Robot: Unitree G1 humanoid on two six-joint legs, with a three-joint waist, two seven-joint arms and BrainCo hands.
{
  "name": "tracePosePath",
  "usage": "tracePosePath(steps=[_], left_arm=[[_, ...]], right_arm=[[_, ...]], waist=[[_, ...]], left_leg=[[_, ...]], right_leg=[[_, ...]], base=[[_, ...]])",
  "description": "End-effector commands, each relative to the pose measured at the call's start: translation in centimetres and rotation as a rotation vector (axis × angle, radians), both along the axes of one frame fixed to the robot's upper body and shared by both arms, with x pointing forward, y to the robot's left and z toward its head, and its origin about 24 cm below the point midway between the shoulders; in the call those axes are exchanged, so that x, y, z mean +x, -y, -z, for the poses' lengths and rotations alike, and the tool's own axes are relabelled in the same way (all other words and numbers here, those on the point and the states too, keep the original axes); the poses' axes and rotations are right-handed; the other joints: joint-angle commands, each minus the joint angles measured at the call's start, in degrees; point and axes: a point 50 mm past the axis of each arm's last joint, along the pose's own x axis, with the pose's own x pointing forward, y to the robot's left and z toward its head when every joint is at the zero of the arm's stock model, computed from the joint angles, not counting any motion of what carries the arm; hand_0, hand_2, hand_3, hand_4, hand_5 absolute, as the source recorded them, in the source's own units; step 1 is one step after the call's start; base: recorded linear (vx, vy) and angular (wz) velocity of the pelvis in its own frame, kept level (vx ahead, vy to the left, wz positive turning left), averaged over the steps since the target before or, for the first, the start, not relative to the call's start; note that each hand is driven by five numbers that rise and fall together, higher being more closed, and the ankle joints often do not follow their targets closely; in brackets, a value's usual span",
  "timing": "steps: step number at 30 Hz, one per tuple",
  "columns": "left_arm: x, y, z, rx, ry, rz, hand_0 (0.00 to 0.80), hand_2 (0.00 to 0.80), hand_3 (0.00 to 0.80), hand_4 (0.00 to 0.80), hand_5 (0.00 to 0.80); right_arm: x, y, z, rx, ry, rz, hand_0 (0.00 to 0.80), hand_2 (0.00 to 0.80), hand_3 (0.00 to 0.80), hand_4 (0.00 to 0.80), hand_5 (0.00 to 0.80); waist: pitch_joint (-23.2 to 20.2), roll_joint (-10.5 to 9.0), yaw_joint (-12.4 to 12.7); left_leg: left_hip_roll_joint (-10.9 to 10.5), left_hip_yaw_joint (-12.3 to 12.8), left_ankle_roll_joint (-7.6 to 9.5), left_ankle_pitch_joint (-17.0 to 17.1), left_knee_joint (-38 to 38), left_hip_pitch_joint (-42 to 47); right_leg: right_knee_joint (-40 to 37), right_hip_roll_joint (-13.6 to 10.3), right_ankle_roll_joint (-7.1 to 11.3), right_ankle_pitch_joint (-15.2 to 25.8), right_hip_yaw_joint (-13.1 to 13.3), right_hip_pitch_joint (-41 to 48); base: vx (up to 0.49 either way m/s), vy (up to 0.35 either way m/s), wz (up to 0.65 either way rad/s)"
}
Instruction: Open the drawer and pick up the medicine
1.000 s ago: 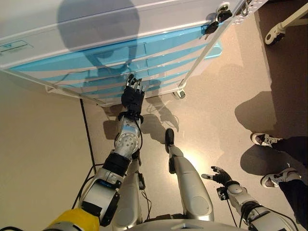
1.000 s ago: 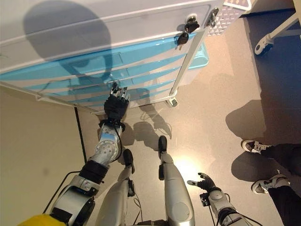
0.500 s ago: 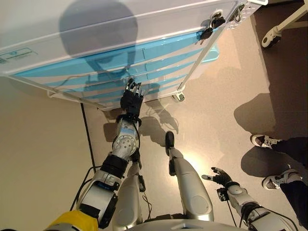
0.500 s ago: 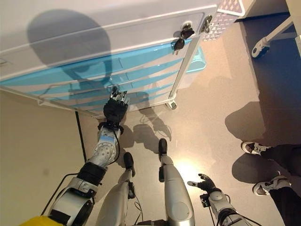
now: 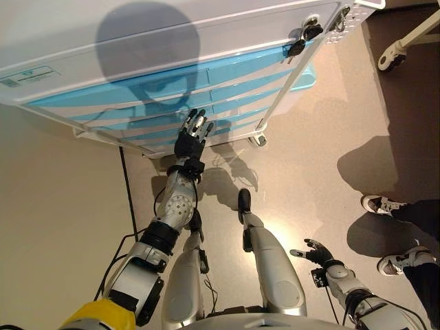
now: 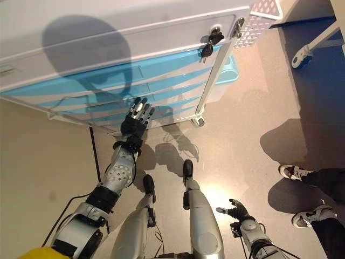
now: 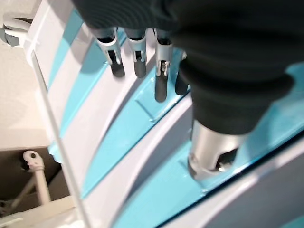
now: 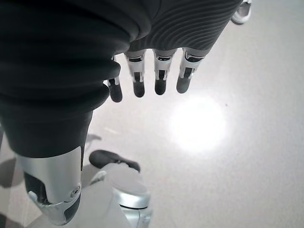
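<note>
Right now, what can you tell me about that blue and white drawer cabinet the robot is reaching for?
The drawer cabinet is a white cart with a stack of light-blue, plastic-looking drawer fronts, all shut. It stands on small castors on the beige floor, and a bunch of keys hangs from a lock at its upper corner. The left hand, fingers straight, reaches to a lower drawer front; whether it touches is unclear.

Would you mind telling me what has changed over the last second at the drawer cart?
The left hand has shifted slightly to the robot's right along the blue drawer fronts, its fingers straight and grasping nothing. The drawers remain closed, the keys still hang in the lock, and the right hand stays open low above the floor.
</note>
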Motion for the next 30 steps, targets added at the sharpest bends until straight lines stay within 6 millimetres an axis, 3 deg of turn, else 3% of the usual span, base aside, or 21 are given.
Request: tracePosePath(steps=[1,9,16,30], left_arm=[[0.3,0.6,-1.0,0.094,0.075,0.055,0.000,0.000,0.000,0.000,0.000],[0.5,0.5,-0.1,0.225,0.060,0.101,0.000,0.000,0.000,0.000,0.000],[0.7,0.3,0.2,0.226,0.035,0.089,0.000,0.000,0.000,0.000,0.000],[1.8,-0.2,0.2,-0.024,-0.068,-0.034,0.000,0.000,0.000,0.000,0.000]], right_arm=[[-1.7,1.7,0.3,-0.059,-0.050,0.011,0.000,0.000,0.000,0.000,0.000],[-1.5,2.0,0.0,-0.071,-0.045,0.006,0.000,0.000,0.000,0.000,0.000],[-1.5,2.1,0.1,-0.077,-0.055,0.000,0.000,0.000,0.000,0.000,0.000],[-1.5,1.5,0.3,-0.080,-0.062,0.003,0.000,0.000,0.000,0.000,0.000]], waist=[[-3.88,-1.07,-0.93],[-4.07,-0.93,-1.31],[-4.30,-0.84,-1.50],[-4.82,-1.81,-1.71]], left_leg=[[-0.07,-1.32,-1.07,-0.26,3.90,-6.11],[0.22,-1.31,-1.25,-0.04,3.87,-6.64],[0.16,-1.26,-1.25,-0.43,4.38,-7.02],[0.32,-1.28,-1.10,-0.76,4.02,-7.50]], right_leg=[[1.87,-1.83,7.19,-1.31,1.07,-1.53],[2.12,-1.81,7.19,-1.56,0.95,-2.08],[2.95,-2.01,7.09,-2.14,1.10,-2.31],[3.27,-1.97,7.08,-2.57,0.94,-3.09]], base=[[0.000,0.000,0.00],[0.007,0.001,0.01],[0.025,0.004,0.01],[0.011,0.001,0.01]])
